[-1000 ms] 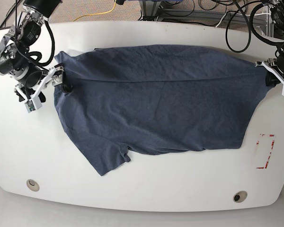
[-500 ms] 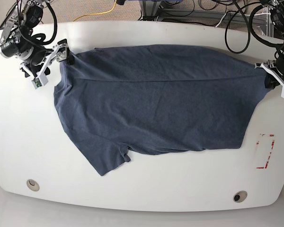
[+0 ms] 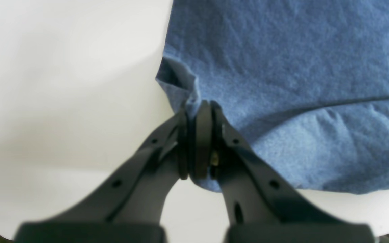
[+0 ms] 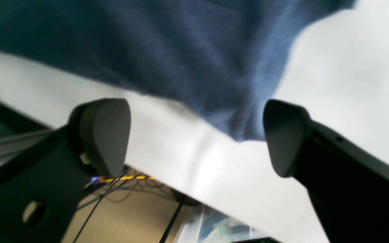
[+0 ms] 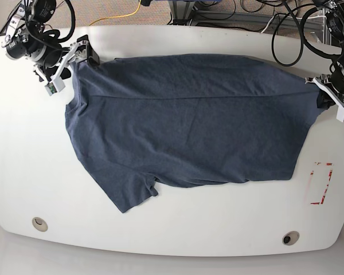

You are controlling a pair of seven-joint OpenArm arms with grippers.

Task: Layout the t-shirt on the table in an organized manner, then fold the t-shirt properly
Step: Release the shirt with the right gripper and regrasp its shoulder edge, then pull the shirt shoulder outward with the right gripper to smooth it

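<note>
Between the left hand's (image 3: 198,141) clenched jaws, a pinched edge of the t-shirt (image 3: 282,84) spread beyond over the white counter (image 3: 62,84); ahead of the right hand (image 4: 194,135), released and gaping, t-shirt (image 4: 181,50) corner on counter (image 4: 333,67); from base, t-shirt (image 5: 189,126) stretched between left hand (image 5: 324,94) and right hand (image 5: 74,57).

Base cam overhead, looks straight down, whole table (image 5: 172,240). Wrist cams close, low; all share t-shirt (image 5: 183,126).
</note>
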